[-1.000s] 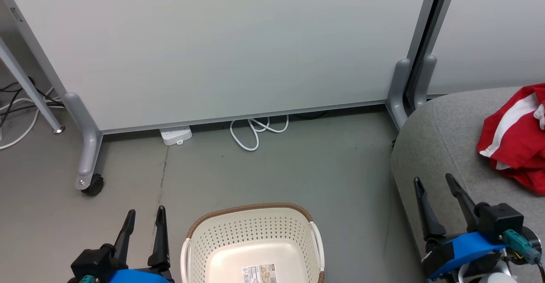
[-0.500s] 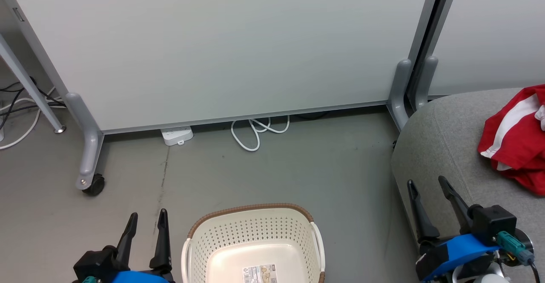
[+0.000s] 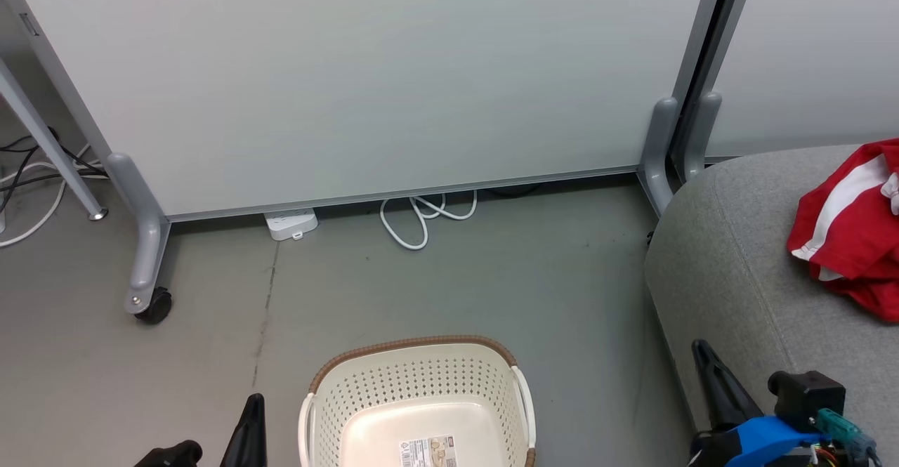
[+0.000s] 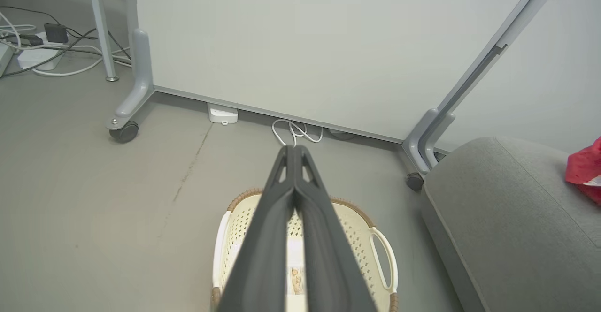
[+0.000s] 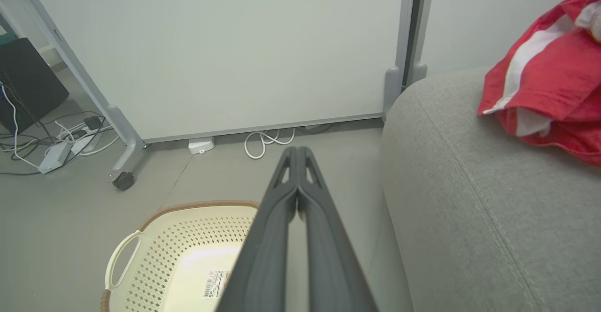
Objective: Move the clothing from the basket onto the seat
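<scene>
Both tools sit lower in the head view than a second ago. The left tool (image 4: 294,148) and right tool (image 5: 297,150) now press their dark fingers together, holding nothing, where they stood apart. Red, white-striped clothing (image 3: 850,242) lies on the light-grey fabric seat (image 3: 737,256). The cream perforated plastic basket (image 3: 414,383), brown-rimmed, rests on the grey floor (image 3: 491,284) before a white wheeled partition (image 3: 386,81), near a looped white cable (image 3: 421,218).

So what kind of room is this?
Probably an office or lab, not a home: a wheeled partition panel, a power strip and loose cable on the bare grey floor, and a grey seat beside.
</scene>
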Robot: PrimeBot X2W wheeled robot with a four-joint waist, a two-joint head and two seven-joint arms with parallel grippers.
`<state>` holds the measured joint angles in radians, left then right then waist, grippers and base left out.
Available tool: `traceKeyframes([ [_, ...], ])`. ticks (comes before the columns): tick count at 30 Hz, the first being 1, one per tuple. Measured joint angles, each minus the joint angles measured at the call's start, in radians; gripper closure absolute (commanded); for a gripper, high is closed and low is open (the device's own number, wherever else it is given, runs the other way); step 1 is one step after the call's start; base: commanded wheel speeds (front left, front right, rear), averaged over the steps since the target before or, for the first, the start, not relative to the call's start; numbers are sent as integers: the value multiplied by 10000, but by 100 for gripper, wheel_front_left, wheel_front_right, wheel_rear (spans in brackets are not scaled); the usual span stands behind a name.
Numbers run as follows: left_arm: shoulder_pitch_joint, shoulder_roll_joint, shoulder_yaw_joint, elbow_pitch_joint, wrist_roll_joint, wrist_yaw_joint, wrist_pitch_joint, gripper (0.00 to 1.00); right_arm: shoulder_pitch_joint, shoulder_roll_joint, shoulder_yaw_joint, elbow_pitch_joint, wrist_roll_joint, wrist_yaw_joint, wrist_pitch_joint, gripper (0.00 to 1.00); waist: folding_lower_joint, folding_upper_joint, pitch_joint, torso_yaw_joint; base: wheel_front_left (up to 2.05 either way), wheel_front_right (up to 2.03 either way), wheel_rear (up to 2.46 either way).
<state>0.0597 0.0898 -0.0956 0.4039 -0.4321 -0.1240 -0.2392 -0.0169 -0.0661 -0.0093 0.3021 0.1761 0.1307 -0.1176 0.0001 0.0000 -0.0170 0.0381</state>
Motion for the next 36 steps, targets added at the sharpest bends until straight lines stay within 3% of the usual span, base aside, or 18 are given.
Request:
traceKeyframes([
  [36, -599, -171, 874, -644, -4984, 0, 1492, 100, -240, 63, -424, -226, 6078, -2, 949, 100, 0, 0, 59, -113, 0, 0, 0],
])
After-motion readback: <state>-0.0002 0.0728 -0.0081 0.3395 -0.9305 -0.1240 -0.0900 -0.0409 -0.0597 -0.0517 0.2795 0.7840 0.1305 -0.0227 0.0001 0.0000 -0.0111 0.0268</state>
